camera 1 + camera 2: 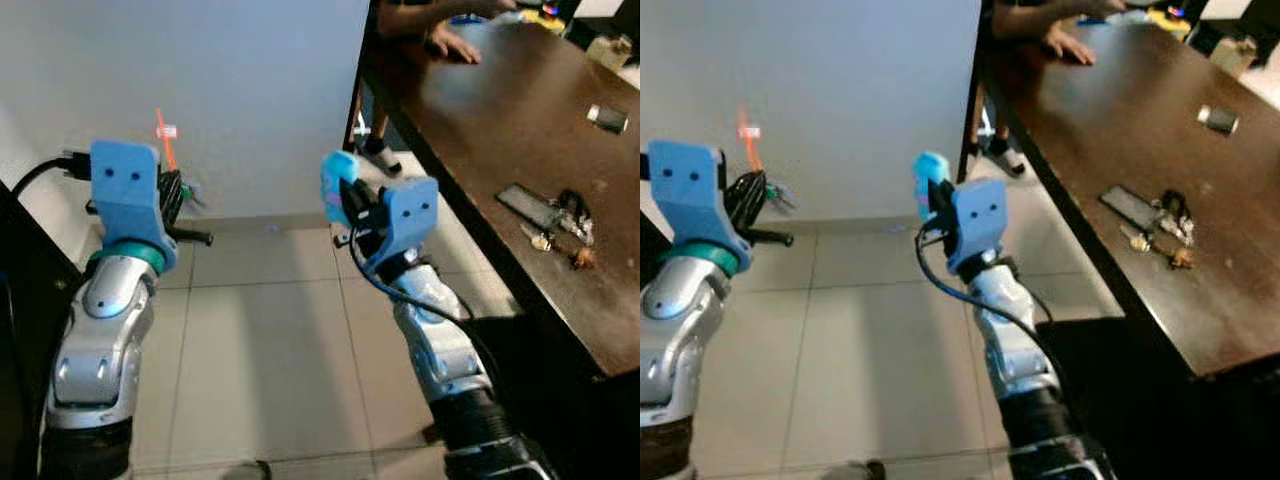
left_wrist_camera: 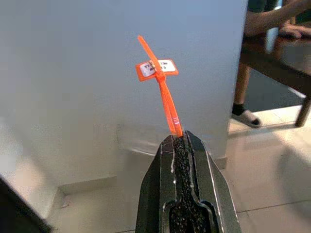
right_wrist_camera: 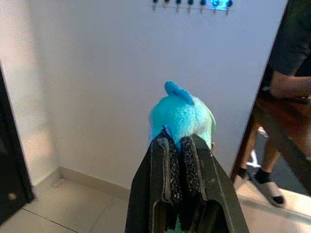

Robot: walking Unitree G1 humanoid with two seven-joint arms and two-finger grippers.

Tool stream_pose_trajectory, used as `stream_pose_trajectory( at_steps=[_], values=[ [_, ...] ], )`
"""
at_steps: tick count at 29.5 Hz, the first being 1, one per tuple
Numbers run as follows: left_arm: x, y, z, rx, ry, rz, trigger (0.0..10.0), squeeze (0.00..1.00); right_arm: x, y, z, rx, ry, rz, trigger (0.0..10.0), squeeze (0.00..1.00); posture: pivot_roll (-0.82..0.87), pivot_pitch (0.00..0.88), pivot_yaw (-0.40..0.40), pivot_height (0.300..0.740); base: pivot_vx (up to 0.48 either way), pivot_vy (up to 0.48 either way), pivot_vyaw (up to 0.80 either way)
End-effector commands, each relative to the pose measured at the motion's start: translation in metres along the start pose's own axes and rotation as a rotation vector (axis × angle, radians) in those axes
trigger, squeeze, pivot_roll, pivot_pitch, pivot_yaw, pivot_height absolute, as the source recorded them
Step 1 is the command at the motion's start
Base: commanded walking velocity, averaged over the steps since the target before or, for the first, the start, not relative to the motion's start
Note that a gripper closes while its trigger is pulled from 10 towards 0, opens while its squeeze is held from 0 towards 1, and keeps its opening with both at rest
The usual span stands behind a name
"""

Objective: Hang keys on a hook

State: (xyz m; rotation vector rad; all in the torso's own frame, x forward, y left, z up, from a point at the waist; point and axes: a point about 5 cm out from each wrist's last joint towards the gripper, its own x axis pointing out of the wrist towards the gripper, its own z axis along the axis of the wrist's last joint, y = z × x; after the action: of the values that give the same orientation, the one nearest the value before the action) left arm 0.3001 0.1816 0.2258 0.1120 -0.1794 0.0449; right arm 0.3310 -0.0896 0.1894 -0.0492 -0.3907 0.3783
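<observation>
My left gripper (image 2: 179,141) is raised before a pale wall, shut on an orange zip-tie strap with a small tag (image 2: 156,69); the tag (image 1: 165,133) sticks up above the fingers. My right gripper (image 3: 177,141) is held up too, shut on a turquoise plush keychain (image 3: 182,114), which looks like a blue lump (image 1: 336,180) in the eye views. High on the wall ahead is a row of small dark hooks (image 3: 192,4), above and well beyond the plush. Whether keys hang from either item is hidden.
A long dark wooden table (image 1: 500,110) runs along the right, with a bunch of keys and a flat fob (image 1: 555,212) and a small cylinder (image 1: 607,118) on it. A person's hand (image 1: 455,42) rests at its far end, their foot (image 1: 375,147) beneath. Dark furniture (image 1: 20,270) stands at the left; tiled floor below.
</observation>
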Motion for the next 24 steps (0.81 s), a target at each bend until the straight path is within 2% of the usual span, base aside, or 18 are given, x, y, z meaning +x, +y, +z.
stream_pose_trajectory(
  at_steps=[1, 24],
  values=[
    [-0.0009, 0.0024, -0.0013, 0.003, 0.005, 0.006, 10.0, 0.00, -0.0005, 0.0002, -0.0002, 0.013, -0.006, -0.007, 10.0, 0.00, 0.14, 0.000, 0.035, 0.740, 0.296, 0.000, 0.00],
    [-0.0009, 0.0026, -0.0015, 0.004, 0.005, 0.010, 10.0, 0.00, -0.0008, 0.0010, 0.0000, 0.015, -0.009, 0.003, 10.0, 0.00, 0.14, 0.000, 0.036, 0.740, 0.325, 0.000, 0.00]
  ],
)
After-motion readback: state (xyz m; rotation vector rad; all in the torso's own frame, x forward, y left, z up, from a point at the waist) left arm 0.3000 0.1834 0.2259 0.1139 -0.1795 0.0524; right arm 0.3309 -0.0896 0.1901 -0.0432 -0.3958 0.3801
